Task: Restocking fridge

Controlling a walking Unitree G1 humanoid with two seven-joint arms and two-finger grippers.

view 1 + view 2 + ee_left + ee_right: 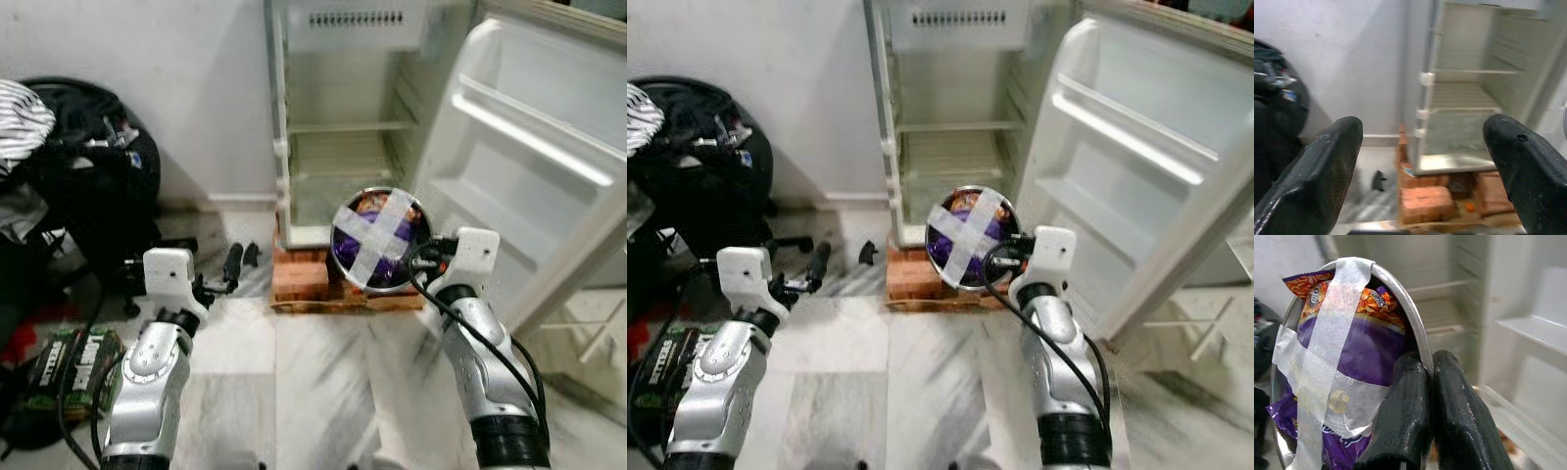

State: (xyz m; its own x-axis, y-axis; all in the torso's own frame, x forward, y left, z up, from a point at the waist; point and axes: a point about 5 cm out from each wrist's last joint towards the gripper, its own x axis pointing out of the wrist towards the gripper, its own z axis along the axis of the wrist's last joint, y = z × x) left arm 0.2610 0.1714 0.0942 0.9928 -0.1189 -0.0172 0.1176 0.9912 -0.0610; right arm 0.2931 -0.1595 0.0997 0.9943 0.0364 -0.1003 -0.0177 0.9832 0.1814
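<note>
A steel bowl [380,238] holds a purple snack packet [1347,347] strapped in with crossed white tape. My right gripper [1427,377] is shut on the bowl's rim and holds it tilted on edge, in front of the open fridge [343,127]. The fridge stands on bricks [299,277], its shelves bare and its door [549,157] swung wide to the right. My left gripper [233,269] is open and empty, held out low to the left of the fridge; its two black fingers [1322,166] frame the fridge in the left wrist view.
A dark bag and heaped clothes [69,176] sit at the left against the wall. A green box [73,367] lies on the floor by my left arm. Marble floor [313,392] lies between me and the fridge.
</note>
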